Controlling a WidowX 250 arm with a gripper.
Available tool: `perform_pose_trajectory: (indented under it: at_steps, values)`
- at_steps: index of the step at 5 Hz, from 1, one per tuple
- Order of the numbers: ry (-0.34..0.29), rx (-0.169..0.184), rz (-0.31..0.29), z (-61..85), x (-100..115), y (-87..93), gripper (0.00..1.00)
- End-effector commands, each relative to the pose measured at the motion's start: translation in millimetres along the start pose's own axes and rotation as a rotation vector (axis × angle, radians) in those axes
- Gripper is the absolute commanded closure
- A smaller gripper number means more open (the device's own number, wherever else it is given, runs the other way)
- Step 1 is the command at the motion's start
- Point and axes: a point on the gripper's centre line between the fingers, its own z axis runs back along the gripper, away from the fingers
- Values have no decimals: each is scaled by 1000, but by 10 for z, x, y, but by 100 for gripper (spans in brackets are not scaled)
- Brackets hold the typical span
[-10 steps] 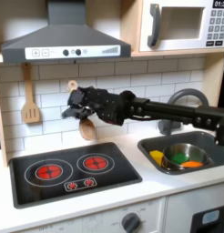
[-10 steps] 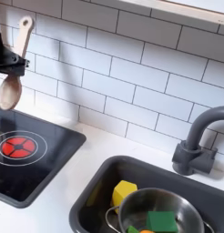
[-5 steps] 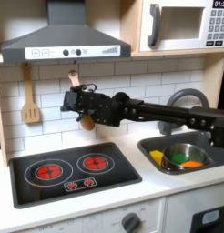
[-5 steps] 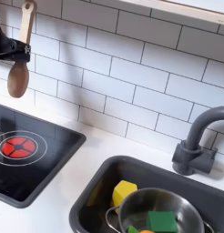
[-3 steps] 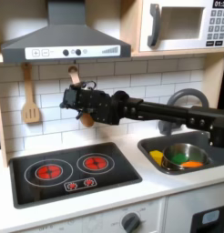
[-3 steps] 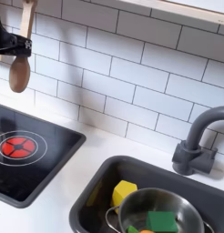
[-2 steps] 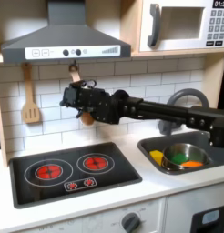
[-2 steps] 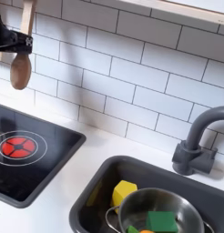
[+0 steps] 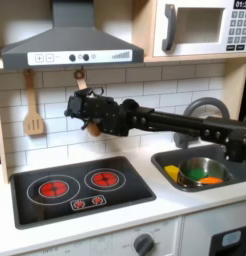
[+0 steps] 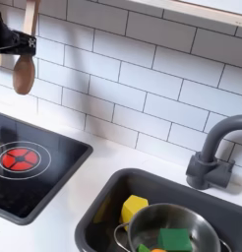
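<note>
White tile wall (image 9: 145,95) backs this toy kitchen, and we've got the gripper (image 9: 83,107) up against it, clamped on a wooden spoon (image 9: 88,118) by its handle; in the second exterior view the spoon's (image 10: 24,71) bowl hangs down at that picture's 9 o'clock edge, above the stove (image 10: 25,162); a wooden spatula (image 9: 34,105) hangs at 9 o'clock of the gripper; the sink (image 9: 232,160) holds a metal pot (image 9: 202,172) at 4 o'clock.

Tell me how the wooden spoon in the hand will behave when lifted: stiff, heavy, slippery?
The wooden spoon looks stiff: its handle stays straight in the hand. It is probably light, being thin. Hanging bowl-down, it may swing or twist if gripped loosely.
</note>
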Motion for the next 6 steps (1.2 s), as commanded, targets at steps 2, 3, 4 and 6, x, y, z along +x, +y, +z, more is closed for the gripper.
perform_pose_trajectory:
  at_steps: [2,3,4,6]
  values:
    - [-11,-32,-10,-95,84,-79,100]
    - [-9,-44,-14,-82,99,-76,100]
    - [-12,-49,-18,-80,124,-103,100]
    - [-2,-49,-8,-122,88,-88,100]
